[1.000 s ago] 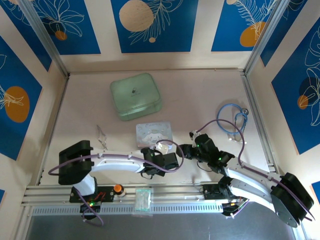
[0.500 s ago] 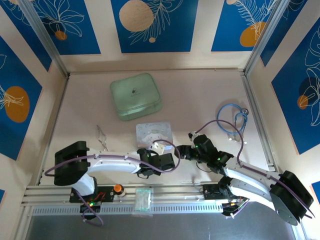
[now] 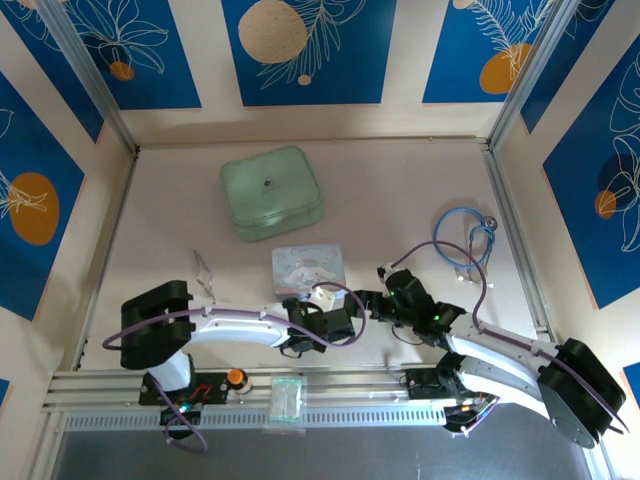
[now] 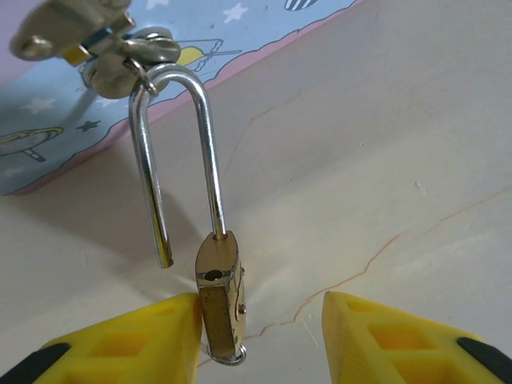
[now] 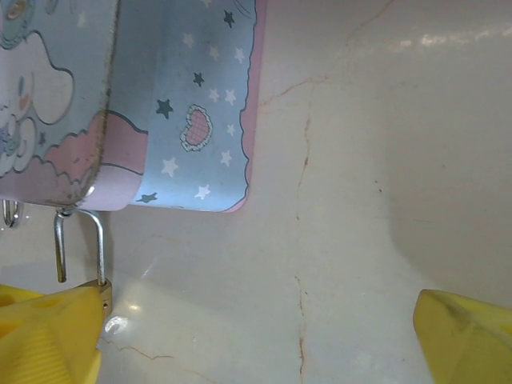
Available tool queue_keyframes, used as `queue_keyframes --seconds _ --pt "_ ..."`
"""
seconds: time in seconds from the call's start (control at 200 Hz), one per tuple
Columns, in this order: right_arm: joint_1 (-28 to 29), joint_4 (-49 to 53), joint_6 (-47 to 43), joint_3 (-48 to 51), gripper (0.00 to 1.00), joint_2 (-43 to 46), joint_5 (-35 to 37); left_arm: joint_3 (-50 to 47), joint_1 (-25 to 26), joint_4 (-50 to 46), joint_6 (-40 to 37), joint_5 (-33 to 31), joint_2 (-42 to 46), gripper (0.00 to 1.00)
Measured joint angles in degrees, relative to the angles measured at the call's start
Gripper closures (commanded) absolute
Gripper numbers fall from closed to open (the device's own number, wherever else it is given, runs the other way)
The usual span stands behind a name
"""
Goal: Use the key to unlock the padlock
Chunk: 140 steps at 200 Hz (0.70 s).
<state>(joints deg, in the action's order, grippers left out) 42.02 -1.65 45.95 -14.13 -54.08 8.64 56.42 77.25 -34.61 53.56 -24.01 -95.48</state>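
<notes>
currently the padlock [image 4: 221, 290], its shackle sprung free, hooks the pastel cartoon tin's [image 4: 228, 32] hasp at upper left, between the left gripper's [image 4: 262, 320] spread fingers; the right gripper [image 5: 256, 340] gapes wide.

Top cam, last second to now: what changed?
Small shifts only. The left arm swung slightly left, then back right; the right gripper stayed near the pastel cartoon-print tin. No grasp or release visible. The mint-green square tin and coiled blue cable stayed put.
</notes>
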Motion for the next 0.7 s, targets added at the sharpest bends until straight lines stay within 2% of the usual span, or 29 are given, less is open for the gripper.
queue_keyframes --seconds 0.435,0.485,0.595,0.7 --pt "0.0 0.13 0.17 0.0 0.01 -0.9 0.0 1.31 0.02 0.85 -0.72 2.01 -1.14 0.58" --pt "0.0 -0.02 0.17 0.0 0.01 -0.9 -0.02 1.4 0.02 1.16 -0.76 1.99 -1.11 0.5" --pt "0.5 -0.31 -0.04 0.0 0.01 -0.98 -0.15 0.02 -0.02 2.73 -1.66 1.68 0.68 0.16" --pt "2.34 0.15 -0.52 -0.55 0.01 -1.99 -0.28 -2.54 -0.76 3.89 -1.57 0.85 6.47 0.02"
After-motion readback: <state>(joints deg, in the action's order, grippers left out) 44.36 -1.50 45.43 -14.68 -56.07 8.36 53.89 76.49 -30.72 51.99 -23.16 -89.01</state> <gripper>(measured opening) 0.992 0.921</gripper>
